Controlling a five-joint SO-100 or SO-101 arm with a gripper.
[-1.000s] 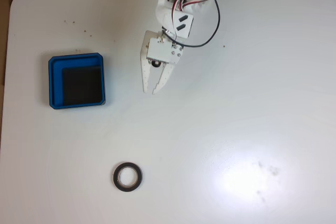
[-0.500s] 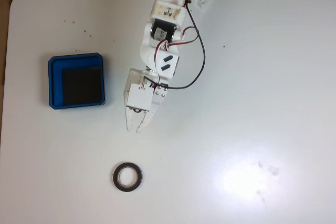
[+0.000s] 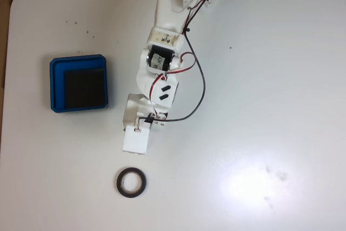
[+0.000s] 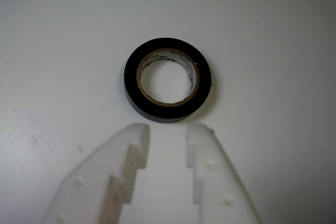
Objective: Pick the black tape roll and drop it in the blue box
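though untouched, black tape roll (image 4: 168,80) just beyond gripper (image 4: 167,129)

Fixed view: overhead, facing straight down, far, covers the table (image 3: 281,79) and arm (image 3: 162,63) | Wrist view: rides the arm, close, angled down past the fingers (image 4: 207,166) | Shared: tape roll (image 3: 131,182) (image 4: 168,80) and surrounding tabletop.

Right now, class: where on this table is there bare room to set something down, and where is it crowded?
Free: the whole right half of the white table, and the bottom-left corner below the blue box. Crowded: the centre strip, where the arm reaches down, its pincer just short of the black tape roll.
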